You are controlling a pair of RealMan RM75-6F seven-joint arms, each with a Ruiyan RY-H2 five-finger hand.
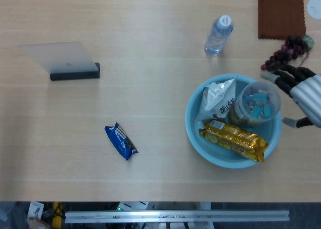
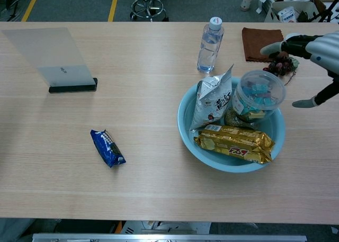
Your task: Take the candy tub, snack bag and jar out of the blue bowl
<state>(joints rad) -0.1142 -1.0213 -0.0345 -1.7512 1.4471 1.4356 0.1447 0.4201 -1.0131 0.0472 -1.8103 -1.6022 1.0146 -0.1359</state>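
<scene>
Head view, right hand (image 1: 302,94): at the right edge, just right of the tub (image 1: 257,104), fingers spread and holding nothing.
Head view, bowl (image 1: 194,131): blue, right of centre, holding the tub, white bag (image 1: 216,99) and gold packet (image 1: 232,138).
Chest view, right hand (image 2: 315,54): fingers apart, empty, beside the tub (image 2: 256,95).
Chest view, bag (image 2: 211,99): upright against the bowl's (image 2: 186,131) left wall.
Jar: in the bowl.

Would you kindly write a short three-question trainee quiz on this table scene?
1. True or false: the right hand already grips the candy tub.
2. Which thing lies outside the blue bowl? A) gold snack bag B) blue wrapper C) white pouch
3. Fill in: the water bottle stands on its ____.

Key: 1 false, its fingers are spread beside the tub; 2 B; 3 base.
</scene>
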